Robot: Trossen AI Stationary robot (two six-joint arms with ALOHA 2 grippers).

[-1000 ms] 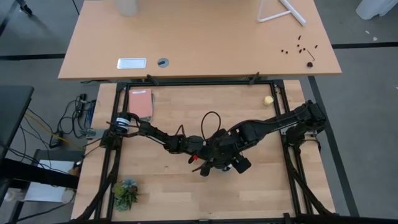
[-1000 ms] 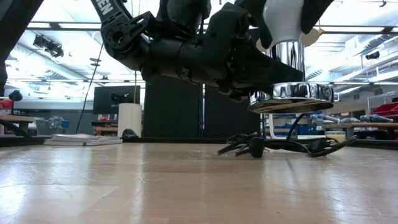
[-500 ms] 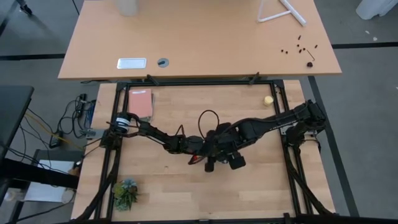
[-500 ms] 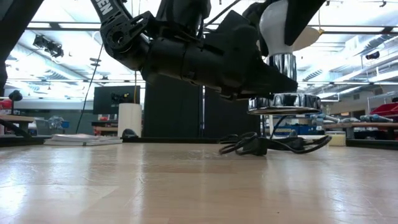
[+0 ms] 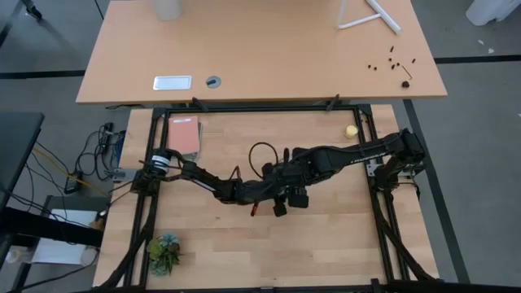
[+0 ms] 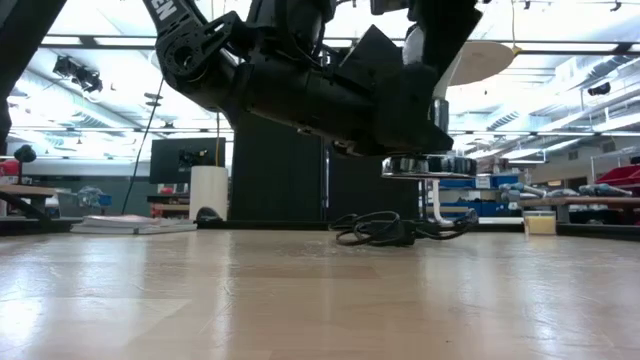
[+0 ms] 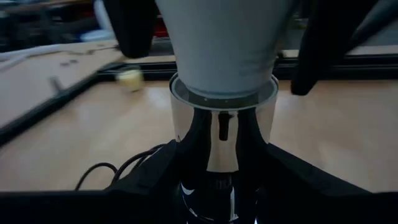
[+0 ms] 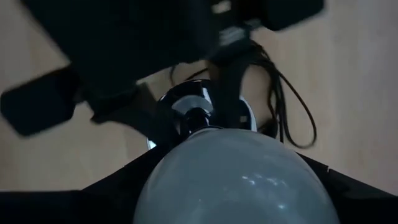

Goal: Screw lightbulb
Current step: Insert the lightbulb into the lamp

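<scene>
The white lightbulb (image 7: 224, 43) stands with its narrow end in the mouth of the shiny silver socket (image 7: 224, 134). Its globe fills the lower middle of the right wrist view (image 8: 233, 180). Both are at the table's middle (image 5: 283, 185). My left gripper (image 7: 224, 171) is shut on the socket from the left. My right gripper (image 8: 233, 190) is shut on the bulb from above. The socket's round disc (image 6: 430, 165) hangs above the table. Its black cord (image 6: 380, 230) lies looped on the wood. In the low view the grippers hide the bulb. My left gripper pinches the socket's shiny barrel (image 7: 214, 149) between its two fingers (image 7: 155, 174), below the bulb's neck. The fingers come about level from the table's left. The socket is upright and lifted clear of the table, with its cord trailing down. My right gripper pinches the bulb's round globe (image 8: 165, 180) between its two fingers (image 8: 354, 186), one on each side. The fingers point down from above. The bulb is upright, its narrow end down in the socket's mouth (image 7: 224, 93).
A small yellow tub stands at the far right. A pink book (image 5: 185, 135) lies at the far left and a small plant (image 5: 165, 253) at the near left. Black frame rails (image 5: 260, 108) border the table. Bare wood lies toward the near edge.
Both grippers have gone together toward the table's far edge and a little left, carrying the socket and the bulb. The socket stays upright and clear of the table. The cord's loop has been dragged along the wood toward the far left.
</scene>
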